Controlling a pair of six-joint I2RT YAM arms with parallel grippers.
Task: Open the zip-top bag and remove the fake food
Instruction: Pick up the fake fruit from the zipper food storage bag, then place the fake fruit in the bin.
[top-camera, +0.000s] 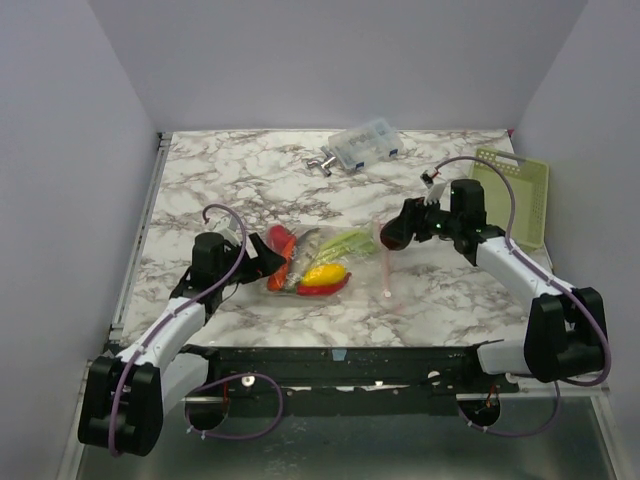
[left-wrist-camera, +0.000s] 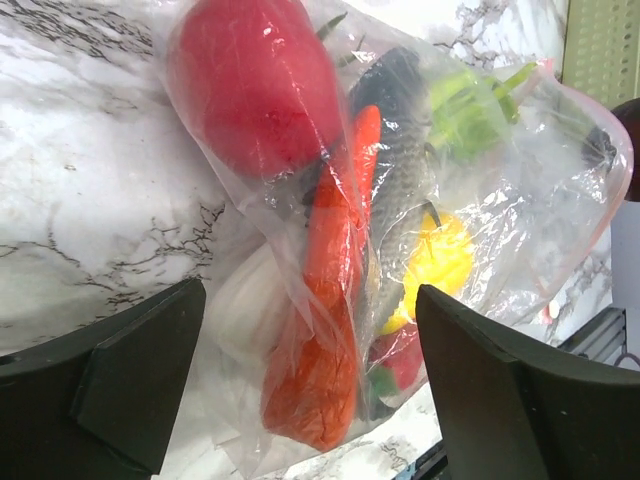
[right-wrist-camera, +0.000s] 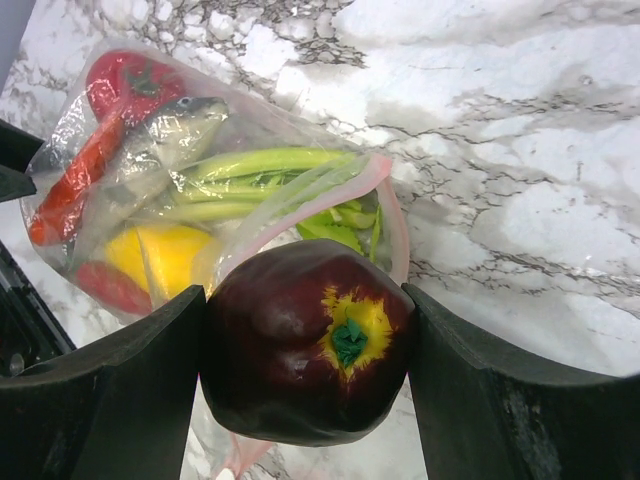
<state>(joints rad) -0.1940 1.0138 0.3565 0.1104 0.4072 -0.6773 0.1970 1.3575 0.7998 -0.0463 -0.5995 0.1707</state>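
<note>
The zip-top bag (top-camera: 315, 262) lies mid-table, its pink-strip mouth (right-wrist-camera: 392, 225) open toward the right. Inside it are a carrot (left-wrist-camera: 335, 250), a red piece (left-wrist-camera: 250, 85), a yellow lemon (left-wrist-camera: 440, 260), a grey fish and green stalks (right-wrist-camera: 260, 160). My left gripper (top-camera: 268, 262) is open around the bag's closed left end, with the bag and carrot between its fingers (left-wrist-camera: 310, 400). My right gripper (top-camera: 392, 232) is shut on a dark purple fake fruit (right-wrist-camera: 290, 350) with a yellow-green stem spot. It holds the fruit just outside the bag's mouth.
A green basket (top-camera: 520, 195) stands at the right edge, behind the right arm. A small clear box with blue latches (top-camera: 365, 143) and a metal fitting (top-camera: 322, 163) lie at the back. The table's black front rail runs along the near edge.
</note>
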